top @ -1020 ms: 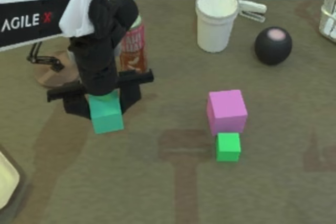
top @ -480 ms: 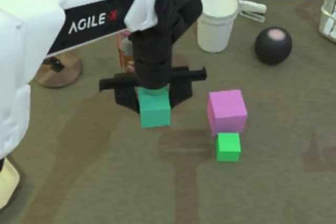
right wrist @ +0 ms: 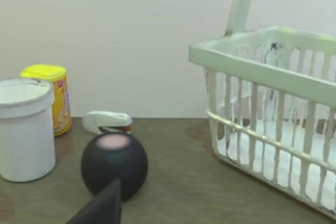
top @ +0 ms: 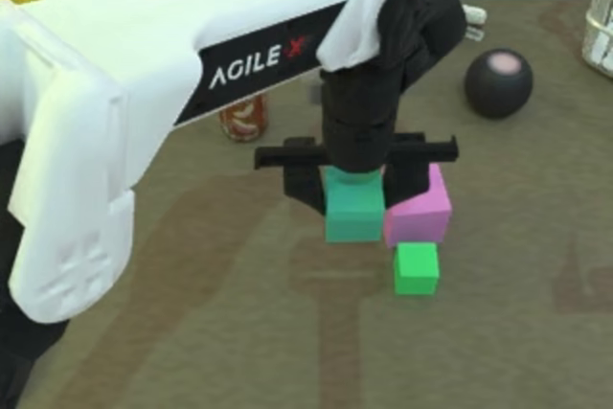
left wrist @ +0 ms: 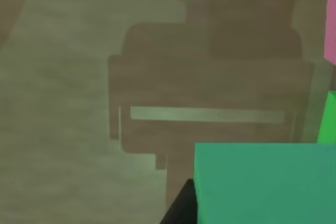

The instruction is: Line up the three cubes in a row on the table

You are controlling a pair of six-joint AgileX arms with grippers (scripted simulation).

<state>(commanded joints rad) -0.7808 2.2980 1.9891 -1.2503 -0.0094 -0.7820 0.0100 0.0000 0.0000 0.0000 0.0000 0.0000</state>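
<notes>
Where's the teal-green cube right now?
In the top view, the teal-green cube sits mid-table, held in the left gripper, right beside the pink cube on that cube's left.

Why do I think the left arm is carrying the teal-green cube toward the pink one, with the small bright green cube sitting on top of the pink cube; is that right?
Not quite. In the top view the small bright green cube rests on the table just in front of the pink cube, not on top. The left tool does hold the teal-green cube beside the pink one.
</notes>
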